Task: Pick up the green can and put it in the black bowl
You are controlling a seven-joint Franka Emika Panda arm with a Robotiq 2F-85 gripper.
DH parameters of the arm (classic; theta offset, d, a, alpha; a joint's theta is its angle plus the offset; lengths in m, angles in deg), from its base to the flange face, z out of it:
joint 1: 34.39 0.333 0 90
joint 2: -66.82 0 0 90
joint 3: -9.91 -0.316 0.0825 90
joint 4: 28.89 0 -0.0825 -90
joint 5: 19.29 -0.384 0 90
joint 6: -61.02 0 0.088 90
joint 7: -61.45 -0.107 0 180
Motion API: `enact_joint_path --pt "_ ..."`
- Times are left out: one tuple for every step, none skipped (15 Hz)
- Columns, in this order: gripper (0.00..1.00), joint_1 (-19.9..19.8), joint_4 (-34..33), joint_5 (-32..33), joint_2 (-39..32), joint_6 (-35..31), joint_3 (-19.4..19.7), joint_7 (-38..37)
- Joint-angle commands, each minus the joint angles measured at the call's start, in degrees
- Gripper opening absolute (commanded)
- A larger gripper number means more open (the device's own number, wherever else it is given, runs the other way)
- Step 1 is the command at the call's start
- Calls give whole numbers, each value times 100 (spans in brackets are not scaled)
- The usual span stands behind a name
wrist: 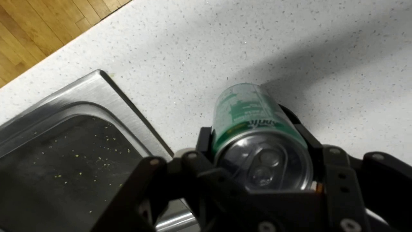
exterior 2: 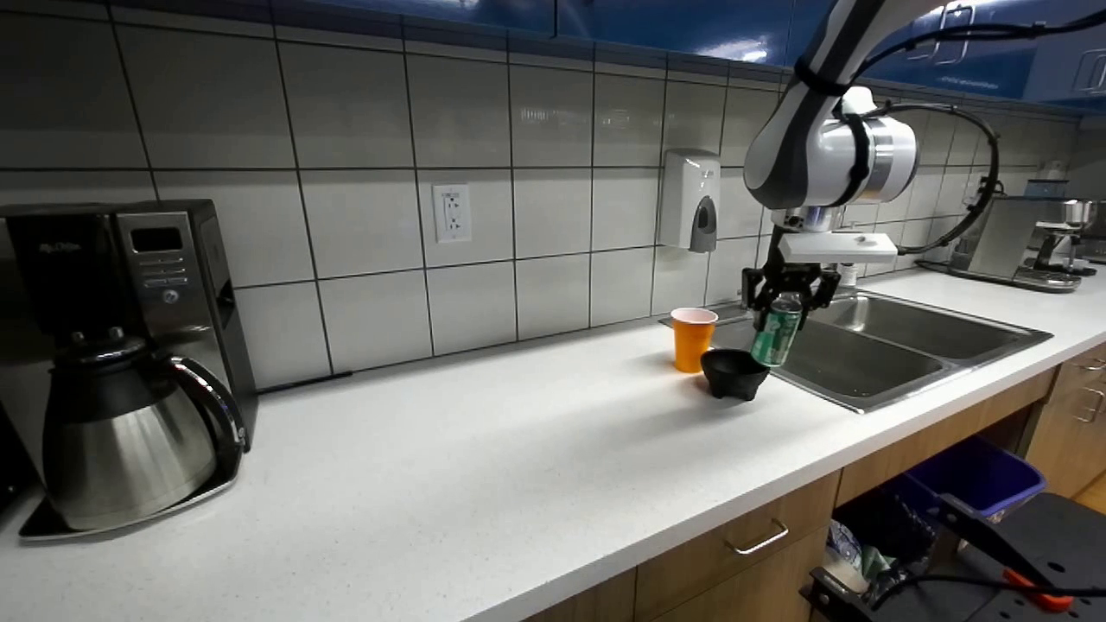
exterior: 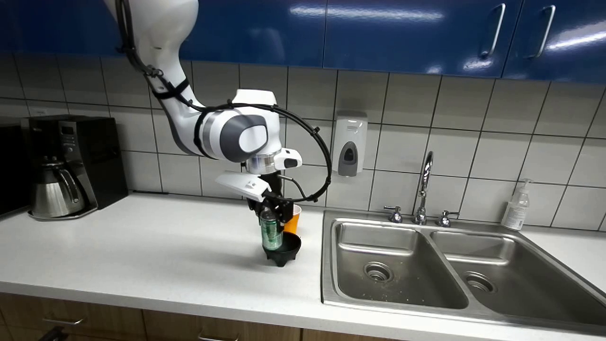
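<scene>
The green can (exterior: 271, 235) is held off the counter, slightly tilted, silvery top up; it also shows in an exterior view (exterior 2: 776, 335) and the wrist view (wrist: 246, 108). My gripper (exterior: 271, 219) is shut on its upper part, with a finger on each side in the wrist view (wrist: 257, 138). The black bowl (exterior: 289, 251) stands on the counter, its left side overlapped by the can's lower end. In an exterior view the bowl (exterior 2: 734, 376) is just left of the can's bottom. I cannot tell whether they touch. In the wrist view the bowl is mostly hidden.
An orange cup (exterior 2: 691, 343) with a white rim stands close behind the bowl. The steel double sink (exterior: 329, 279) is to the bowl's right, with a faucet (exterior: 421, 199). A coffee maker (exterior 2: 177, 285) stands at the counter's far left. A soap dispenser (exterior: 349, 142) hangs on the wall.
</scene>
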Motion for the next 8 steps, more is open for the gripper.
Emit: enact_joint_path --pt "39 93 -198 -85 -115 -128 -36 -307" --pt "39 128 -259 -65 -173 -133 -27 -378" --pt "39 170 -314 -38 -224 -156 -4 -469" --pt "39 202 -403 -26 -302 -152 9 -549" --pt "39 235 -493 -14 -386 -161 26 -639" --pt "39 250 -579 -24 -460 -144 22 -688" --pt "39 272 -692 -26 -560 -125 27 -764" --pt "39 288 -793 -31 -646 -106 26 -819"
